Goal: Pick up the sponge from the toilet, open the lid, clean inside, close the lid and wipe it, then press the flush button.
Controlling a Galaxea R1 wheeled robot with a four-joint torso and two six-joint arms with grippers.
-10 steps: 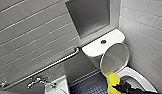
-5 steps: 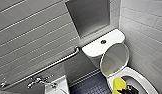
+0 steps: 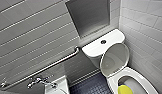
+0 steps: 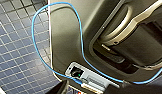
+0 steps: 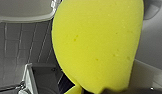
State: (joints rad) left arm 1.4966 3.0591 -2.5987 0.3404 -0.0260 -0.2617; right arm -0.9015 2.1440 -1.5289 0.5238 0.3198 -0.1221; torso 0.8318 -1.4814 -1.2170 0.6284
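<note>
Right gripper [image 5: 122, 90] jaws: closed on the sponge [image 5: 99, 42], as far as I can make out. A dark edge of the gripper crosses the sponge's lower end, and the yellow block sits hard up against the wrist camera. The exact width of the grip can't be read. Left gripper jaws: wide open.

Sponge, seen from the head camera [image 3: 124, 89]: bright yellow, down inside the open bowl of the toilet [image 3: 144, 81], at about 5 o'clock in that view. It is the one item in the bowl. A dark hollow lies just beside it at its 12 o'clock, and the white rim curves round both.

The lid [image 3: 114, 60] is raised, at 11 o'clock from the sponge, its pale underside facing the bowl and its back against the tank [image 3: 94, 48]. The tank top is flat and white, with the round flush button [image 3: 103, 41] near its middle.

- At 12 o'clock from the tank: a grey recessed panel [image 3: 89, 17] in the wall.
- At 9 o'clock from the tank: a metal grab bar [image 3: 47, 67] slanting down along the grey tiled wall.
- At 7 o'clock in the head view: the corner of a white sink [image 3: 62, 83] with a chrome tap [image 3: 38, 81] at its edge. What the basin holds can't be seen.
- Between sink and toilet: dark blue small-tiled floor [image 3: 92, 86].

In the left wrist view a blue cable [image 4: 34, 37] loops over the same floor tiling beside the robot's grey housing.
</note>
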